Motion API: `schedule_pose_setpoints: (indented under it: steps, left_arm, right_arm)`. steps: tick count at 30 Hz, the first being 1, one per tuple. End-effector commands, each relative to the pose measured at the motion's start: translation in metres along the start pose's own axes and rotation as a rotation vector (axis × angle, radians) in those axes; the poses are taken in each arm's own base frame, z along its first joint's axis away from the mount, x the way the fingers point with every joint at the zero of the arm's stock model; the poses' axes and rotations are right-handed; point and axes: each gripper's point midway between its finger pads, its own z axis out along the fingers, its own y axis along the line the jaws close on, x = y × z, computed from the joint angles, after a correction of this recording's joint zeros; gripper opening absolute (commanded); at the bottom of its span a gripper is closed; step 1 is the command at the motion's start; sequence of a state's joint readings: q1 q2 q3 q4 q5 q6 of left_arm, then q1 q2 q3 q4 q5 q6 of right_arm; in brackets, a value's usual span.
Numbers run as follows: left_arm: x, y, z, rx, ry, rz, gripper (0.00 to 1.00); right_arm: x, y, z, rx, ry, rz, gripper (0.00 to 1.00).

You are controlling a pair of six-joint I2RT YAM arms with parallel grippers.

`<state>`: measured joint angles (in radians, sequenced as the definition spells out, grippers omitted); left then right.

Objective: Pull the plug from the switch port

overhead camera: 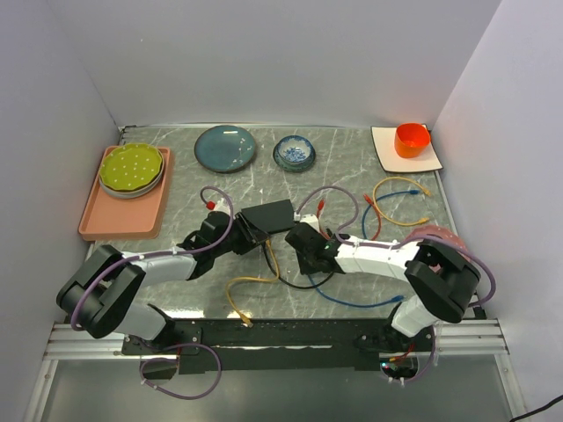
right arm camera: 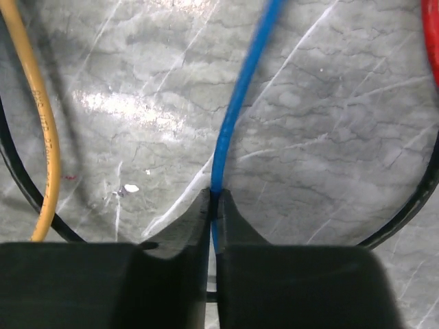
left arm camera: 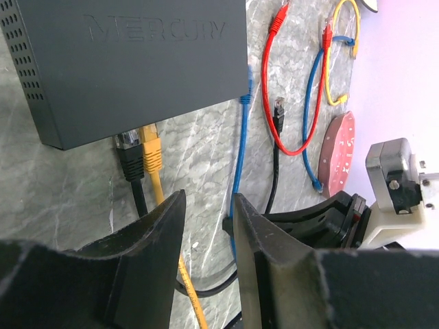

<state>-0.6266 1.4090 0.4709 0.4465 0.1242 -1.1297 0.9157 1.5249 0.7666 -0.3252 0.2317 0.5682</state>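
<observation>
right gripper (right arm camera: 214,205) pinches the blue cable (right arm camera: 240,103) along its cord, not at a plug. left gripper (left arm camera: 207,204) hangs half open, holding nothing, just short of the switch (left arm camera: 130,62) at mid-table. a tug could drag the unheld switch or strain the cord. the switch's long axis runs left-right, with the sockets facing the arms. whether the blue cable is plugged in is unclear.

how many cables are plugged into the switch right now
2 in the left wrist view: black plug and yellow plug, side by side in the switch edge facing the camera. Whether the blue cable alongside is plugged in is unclear.
</observation>
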Motion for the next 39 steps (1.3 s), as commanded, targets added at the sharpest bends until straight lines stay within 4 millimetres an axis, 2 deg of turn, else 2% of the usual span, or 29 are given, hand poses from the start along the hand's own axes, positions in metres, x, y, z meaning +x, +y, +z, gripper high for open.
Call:
schedule_pose_setpoints:
  steps: [1,4,6,10,12,13,16,17,18,19,20,21,22,24,26,28,30,31,33,35,39]
  left_arm:
    - [-0.004,-0.009,-0.002,0.041,-0.025,0.009,0.41]
    - [-0.003,-0.011,-0.002,0.047,-0.019,0.016,0.40]
    - [-0.002,-0.010,-0.002,0.047,-0.013,0.015,0.41]
    - [0.000,-0.012,-0.002,0.058,-0.007,0.013,0.41]
    - [0.000,-0.013,-0.002,0.063,-0.004,0.012,0.41]
    - [0.001,-0.012,-0.002,0.063,-0.004,0.012,0.40]
    - [0.002,-0.013,-0.002,0.067,0.001,0.007,0.41]
    - [0.002,-0.012,-0.002,0.067,0.004,0.007,0.40]
    - [0.003,-0.014,-0.002,0.075,0.007,0.007,0.40]
    - [0.003,-0.013,-0.001,0.073,0.010,0.003,0.40]
    - [0.003,-0.014,0.000,0.075,0.011,0.002,0.40]
    - [0.004,-0.014,0.000,0.078,0.016,0.001,0.41]
    - [0.004,-0.015,-0.001,0.080,0.019,-0.002,0.40]
    - [0.004,-0.016,-0.001,0.083,0.017,0.000,0.40]
    - [0.003,-0.016,-0.002,0.085,0.013,0.005,0.41]
    - [0.003,-0.018,-0.002,0.089,0.012,0.009,0.40]
    - [0.003,-0.019,-0.003,0.093,0.012,0.008,0.40]
    - [0.003,-0.019,-0.003,0.095,0.011,0.010,0.40]
    - [0.003,-0.018,-0.004,0.093,0.012,0.011,0.40]
    - [0.003,-0.018,-0.004,0.092,0.011,0.011,0.40]
    - [0.004,-0.016,-0.004,0.093,0.009,0.009,0.40]
  right_arm:
    - [-0.011,-0.006,-0.005,0.064,-0.043,0.033,0.00]
    - [-0.046,-0.017,-0.032,0.120,-0.171,0.040,0.00]
    - [-0.077,-0.027,-0.060,0.167,-0.284,0.051,0.00]
    - [-0.125,-0.047,-0.118,0.203,-0.518,0.116,0.00]
    - [-0.142,-0.054,-0.135,0.201,-0.602,0.143,0.00]
    - [-0.151,-0.064,-0.148,0.215,-0.654,0.180,0.00]
    - [-0.167,-0.078,-0.165,0.185,-0.748,0.267,0.00]
    - [-0.172,-0.091,-0.166,0.183,-0.768,0.331,0.00]
    - [-0.168,-0.096,-0.159,0.162,-0.766,0.365,0.00]
    - [-0.179,-0.099,-0.167,0.109,-0.824,0.429,0.00]
    - [-0.183,-0.103,-0.166,0.058,-0.843,0.482,0.00]
    - [-0.176,-0.107,-0.154,0.041,-0.858,0.495,0.00]
    - [-0.191,-0.104,-0.169,-0.026,-0.952,0.530,0.00]
    - [-0.195,-0.103,-0.169,-0.068,-0.990,0.554,0.00]
    - [-0.209,-0.095,-0.173,-0.151,-1.008,0.566,0.00]
    - [-0.221,-0.075,-0.175,-0.305,-0.992,0.527,0.00]
    - [-0.232,-0.050,-0.189,-0.462,-0.983,0.504,0.00]
    - [-0.235,-0.041,-0.187,-0.509,-0.963,0.489,0.00]
    - [-0.242,-0.017,-0.205,-0.656,-0.956,0.451,0.00]
    - [-0.247,-0.010,-0.213,-0.702,-0.954,0.454,0.00]
    - [-0.254,-0.012,-0.234,-0.717,-1.001,0.455,0.00]
